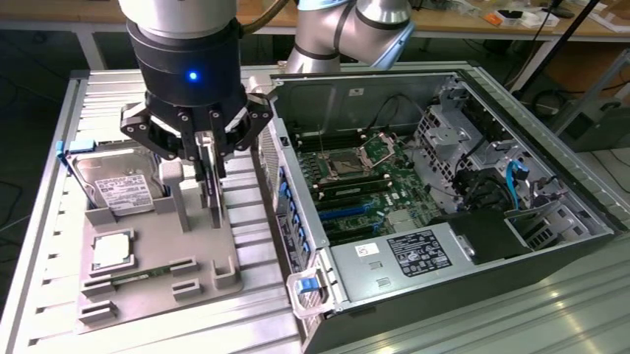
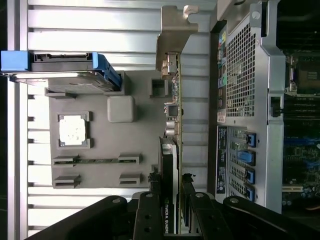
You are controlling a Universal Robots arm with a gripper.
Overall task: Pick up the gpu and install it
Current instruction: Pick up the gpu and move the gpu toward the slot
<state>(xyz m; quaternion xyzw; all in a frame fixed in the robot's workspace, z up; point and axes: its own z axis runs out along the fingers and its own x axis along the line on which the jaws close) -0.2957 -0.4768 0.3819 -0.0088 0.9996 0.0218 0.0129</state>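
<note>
The gripper (image 2: 170, 179) has its fingers (image 2: 149, 200) seemingly clamped on the gpu (image 2: 175, 115) (standing on edge between them). Best to lift straight, keeping the card square between both fingers.

The end effector (image 1: 206, 166) clasps the gpu (image 1: 211, 203), which hangs on edge above a grey holder (image 1: 187, 258) on the ribbed worktop (image 1: 246, 313). The holder carries a hard drive (image 1: 126, 188), a CPU (image 1: 111, 251) and a RAM stick (image 1: 138, 278). An open case (image 1: 580, 221) lies just beside it, on the exterior view's right.
</note>
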